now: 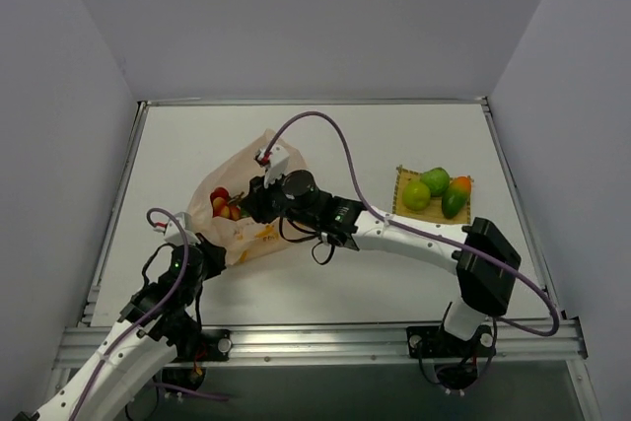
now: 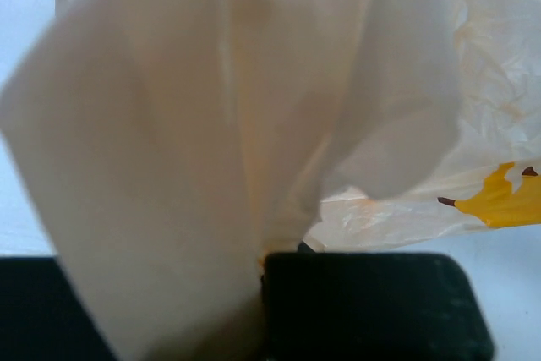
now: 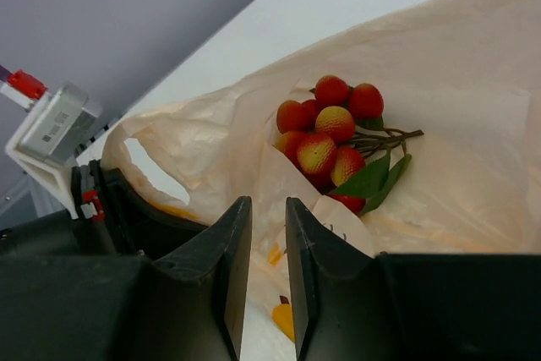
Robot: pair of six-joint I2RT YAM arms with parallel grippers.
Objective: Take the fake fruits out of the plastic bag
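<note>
**Red cluster in bag, three fruits out**

Left gripper [image 2: 258,293] clamped on a bunched fold of the plastic bag [image 1: 248,157]. Right gripper [image 3: 266,209] at the bag mouth, jaws a slit apart; can't tell if pinching film. Red cluster [image 3: 334,141] inside the bag; green fruits [image 1: 416,194] on the mat [image 1: 401,176].

A robotics lab cell: plain grey walls [image 1: 296,17] box in a white table [image 1: 394,135], robot arms [image 1: 414,236] bolted along its aluminium rail [image 1: 325,342].

Soft, even light, faint shadows; the plastic bag [image 2: 169,166] is blurred in the left wrist view
</note>
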